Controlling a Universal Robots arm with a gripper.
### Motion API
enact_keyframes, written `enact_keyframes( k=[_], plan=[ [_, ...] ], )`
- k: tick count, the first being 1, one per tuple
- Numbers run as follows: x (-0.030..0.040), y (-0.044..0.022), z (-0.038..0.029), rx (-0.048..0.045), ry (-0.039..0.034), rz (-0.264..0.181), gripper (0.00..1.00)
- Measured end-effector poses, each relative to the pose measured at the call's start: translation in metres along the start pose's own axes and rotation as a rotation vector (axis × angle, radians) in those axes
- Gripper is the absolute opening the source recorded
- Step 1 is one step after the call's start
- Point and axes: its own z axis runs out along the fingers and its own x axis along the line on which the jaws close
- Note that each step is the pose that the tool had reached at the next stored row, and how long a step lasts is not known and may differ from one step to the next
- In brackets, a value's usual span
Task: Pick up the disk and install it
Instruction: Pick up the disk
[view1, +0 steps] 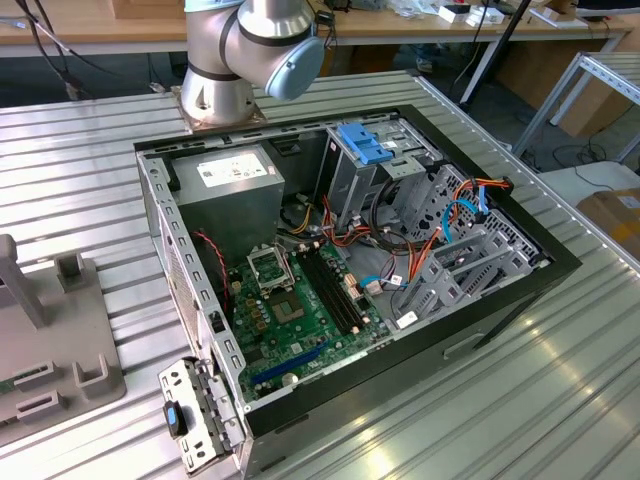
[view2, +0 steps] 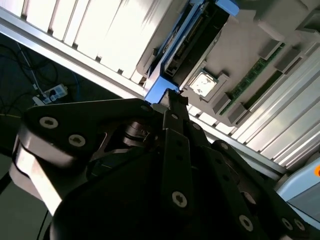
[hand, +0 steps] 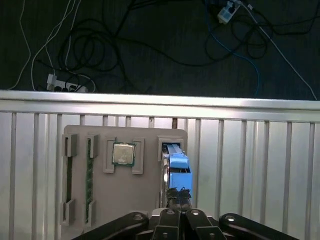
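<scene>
The disk (hand: 176, 165) stands on edge in a slot of a grey parts tray (hand: 145, 200), its bright blue carrier uppermost. My gripper (hand: 179, 196) sits at the disk's near end with its fingers drawn together above the blue carrier. In the second wrist view the disk (view2: 195, 40) runs away from the gripper (view2: 174, 100), and the fingertip overlaps the carrier's blue corner. In the exterior view, part of the parts tray (view1: 50, 370) lies at the left and the arm's base (view1: 235, 50) stands behind the open computer case (view1: 340, 260).
A processor chip (hand: 123, 154) and memory sticks (hand: 90, 175) sit in other tray pockets. The table edge (hand: 160, 102) lies just past the tray, with floor cables beyond. Inside the case are a drive cage (view1: 440, 230), a ribbed blue flap (view1: 365, 145) and loose wires.
</scene>
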Motion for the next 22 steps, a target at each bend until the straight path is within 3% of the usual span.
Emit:
enact_keyframes(
  k=[14,17,19,22],
  plan=[
    [-0.0027,0.0028,0.0055,0.0,0.0007,0.011,0.11],
    [-0.0027,0.0028,0.0056,0.0,0.0007,0.011,0.3],
    [-0.0024,0.0029,0.0057,0.0002,0.0006,0.011,0.54],
    [-0.0022,0.0029,0.0056,0.0,0.0007,0.011,0.66]
  ],
)
